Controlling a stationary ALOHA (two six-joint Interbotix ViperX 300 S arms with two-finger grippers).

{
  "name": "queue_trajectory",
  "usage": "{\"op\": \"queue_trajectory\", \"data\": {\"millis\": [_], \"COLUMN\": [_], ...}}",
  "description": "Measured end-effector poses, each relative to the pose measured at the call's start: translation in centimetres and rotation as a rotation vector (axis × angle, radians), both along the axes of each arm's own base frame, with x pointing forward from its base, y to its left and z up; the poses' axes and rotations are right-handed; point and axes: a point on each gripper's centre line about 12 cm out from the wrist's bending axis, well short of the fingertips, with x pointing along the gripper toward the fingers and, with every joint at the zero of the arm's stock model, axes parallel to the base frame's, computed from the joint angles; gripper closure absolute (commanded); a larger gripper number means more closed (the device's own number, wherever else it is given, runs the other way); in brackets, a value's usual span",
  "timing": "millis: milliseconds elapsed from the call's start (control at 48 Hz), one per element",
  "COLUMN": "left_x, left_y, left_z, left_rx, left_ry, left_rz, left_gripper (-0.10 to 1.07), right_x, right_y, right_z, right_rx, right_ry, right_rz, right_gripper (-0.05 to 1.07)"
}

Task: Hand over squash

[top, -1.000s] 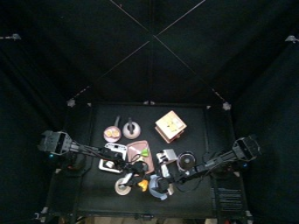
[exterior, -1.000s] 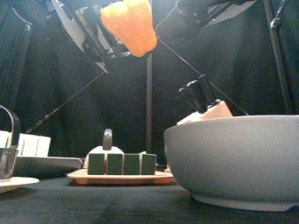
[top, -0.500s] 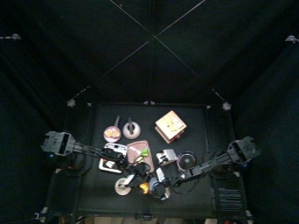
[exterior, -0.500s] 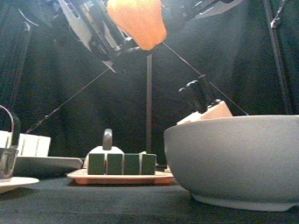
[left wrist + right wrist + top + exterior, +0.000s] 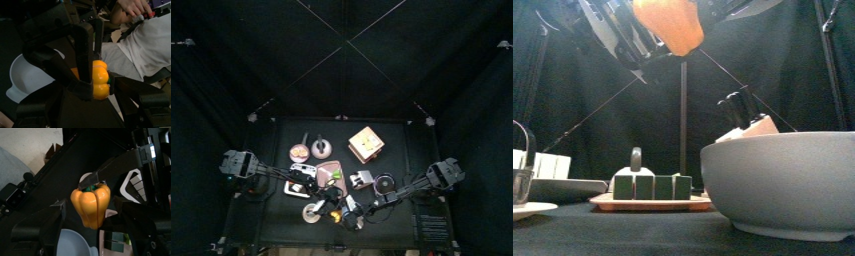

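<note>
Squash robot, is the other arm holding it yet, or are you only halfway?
About halfway. Done: the squash is lifted high above the table, clamped in the left pincer. Happening now: the right pincer is wide open, facing the squash from close by, with nothing in it. Left: it must close on the squash, then the left lets go.

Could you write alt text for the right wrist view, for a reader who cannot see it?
An orange-yellow squash hangs in mid-air at the centre, held at its top by the left tool. The right tool's own dark jaws rise open from the bottom edge on either side of it, not touching it. Below is part of a pale dish.
</note>
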Motion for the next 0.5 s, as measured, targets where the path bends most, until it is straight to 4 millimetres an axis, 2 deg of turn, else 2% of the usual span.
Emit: {"op": "queue_trajectory", "data": {"millis": [333, 500], "left_x": [-0.01, -0.03], "left_y": [0.0, 0.0], "left_z": [-0.02, -0.05], "left_rx": [0.002, 0.0], "left_ry": [0.0, 0.002], "left_rz": [-0.002, 0.0], "left_gripper": [0.14, 0.12], "right_x": [0.43, 0.46], "right_y": [0.1, 0.11], "right_z": [-0.34, -0.28], "right_rx": [0.002, 0.005], "right_ry": [0.005, 0.005], "right_rz": [0.001, 0.0], "right_gripper": [0.27, 0.29]}}
